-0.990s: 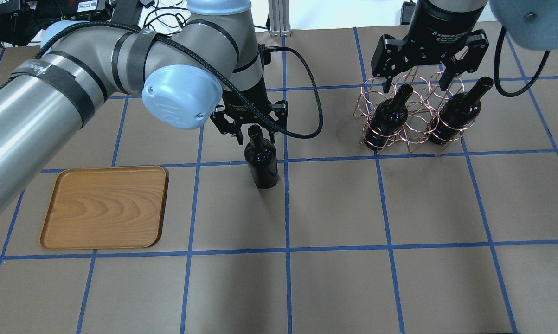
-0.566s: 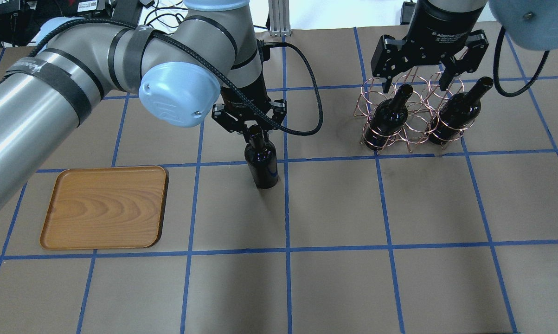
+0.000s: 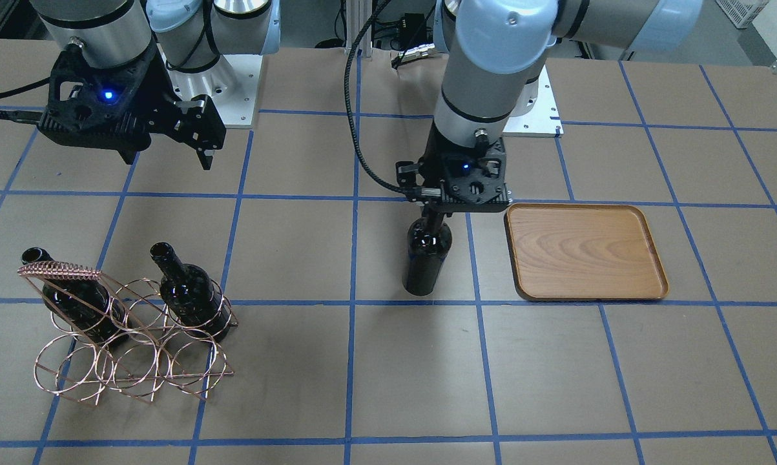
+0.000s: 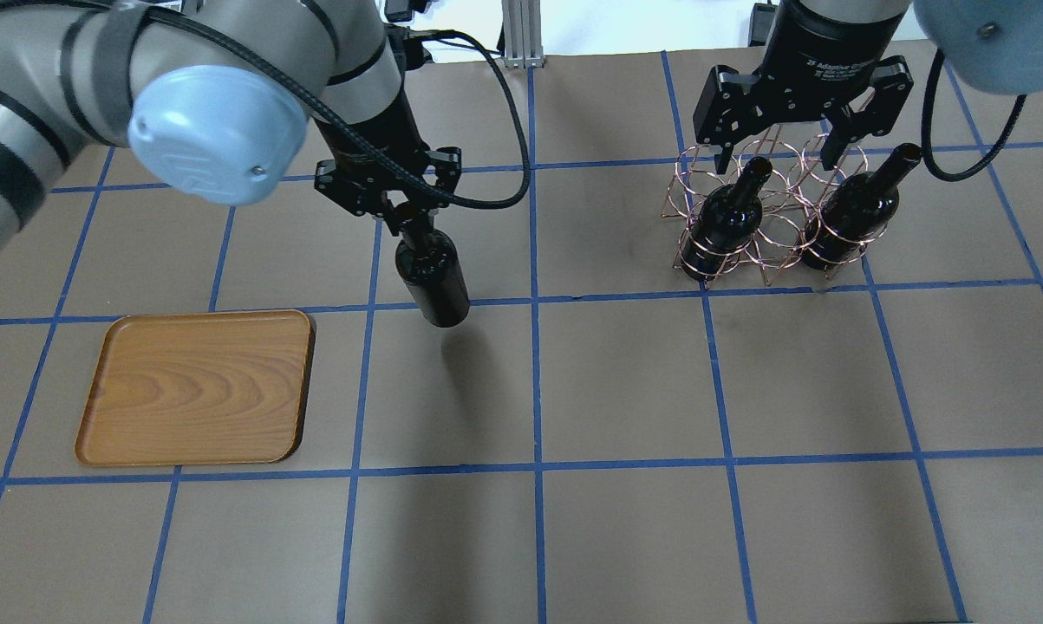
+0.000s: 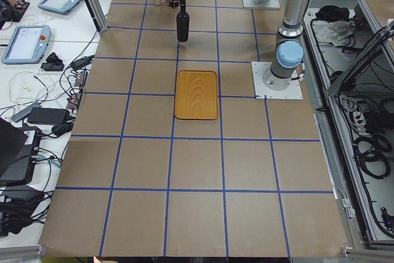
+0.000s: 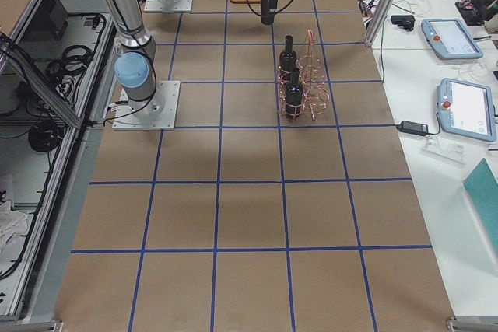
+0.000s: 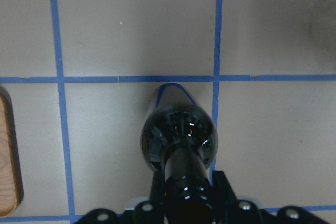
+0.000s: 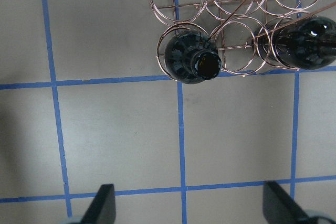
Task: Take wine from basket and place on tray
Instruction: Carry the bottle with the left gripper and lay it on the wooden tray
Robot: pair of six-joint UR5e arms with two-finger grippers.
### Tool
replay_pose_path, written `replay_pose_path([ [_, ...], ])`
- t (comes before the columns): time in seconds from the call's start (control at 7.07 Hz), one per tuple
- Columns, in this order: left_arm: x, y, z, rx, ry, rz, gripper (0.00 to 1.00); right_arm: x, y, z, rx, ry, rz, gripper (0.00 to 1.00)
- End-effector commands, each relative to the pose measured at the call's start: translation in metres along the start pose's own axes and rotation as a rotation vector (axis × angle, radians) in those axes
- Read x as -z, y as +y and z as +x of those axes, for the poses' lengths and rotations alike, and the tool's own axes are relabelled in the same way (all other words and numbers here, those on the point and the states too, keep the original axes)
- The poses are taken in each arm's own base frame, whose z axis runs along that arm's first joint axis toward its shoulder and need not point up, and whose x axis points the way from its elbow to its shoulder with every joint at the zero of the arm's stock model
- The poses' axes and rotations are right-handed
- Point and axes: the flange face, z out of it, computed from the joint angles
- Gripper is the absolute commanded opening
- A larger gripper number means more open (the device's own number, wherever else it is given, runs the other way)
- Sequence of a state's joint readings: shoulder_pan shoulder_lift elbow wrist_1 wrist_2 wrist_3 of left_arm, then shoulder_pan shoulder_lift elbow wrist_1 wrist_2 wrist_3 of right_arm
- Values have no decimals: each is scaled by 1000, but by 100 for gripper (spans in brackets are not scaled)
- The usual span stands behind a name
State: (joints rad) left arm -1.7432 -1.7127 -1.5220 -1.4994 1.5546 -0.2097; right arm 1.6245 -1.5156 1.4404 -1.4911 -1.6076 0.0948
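Hanging neck-up from the left gripper (image 4: 407, 218), which is clamped on its neck, the wine (image 4: 434, 282) sits upper-centre in the overhead view, tray (image 4: 196, 387) down-left of it; right gripper (image 4: 777, 160) spread wide, empty, over the basket (image 3: 59, 268).

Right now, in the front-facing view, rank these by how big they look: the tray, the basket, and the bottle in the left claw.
Largest: basket, though it sits nearer the camera.
Next: tray.
Smallest: bottle.
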Motion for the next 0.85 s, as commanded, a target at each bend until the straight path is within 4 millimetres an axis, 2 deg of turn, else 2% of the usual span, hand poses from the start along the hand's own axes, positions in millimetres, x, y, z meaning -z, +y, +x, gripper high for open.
replay_pose_path([
  [0.0,28,18,-96,38,-67,-42,0,0,0,0,1,0,0,100],
  [0.14,30,26,-151,-12,-60,-45,0,0,0,0,1,2,0,100],
  [0.28,26,36,-214,7,-51,-54,0,0,0,0,1,2,-1,100],
  [0.42,13,45,-267,18,-33,-68,0,0,0,1,-2,2,-3,100],
  [0.57,6,49,-292,22,-37,-50,0,1,1,0,0,3,0,100],
  [0.71,1,55,-295,31,-35,-49,0,1,0,1,-2,2,0,100],
])
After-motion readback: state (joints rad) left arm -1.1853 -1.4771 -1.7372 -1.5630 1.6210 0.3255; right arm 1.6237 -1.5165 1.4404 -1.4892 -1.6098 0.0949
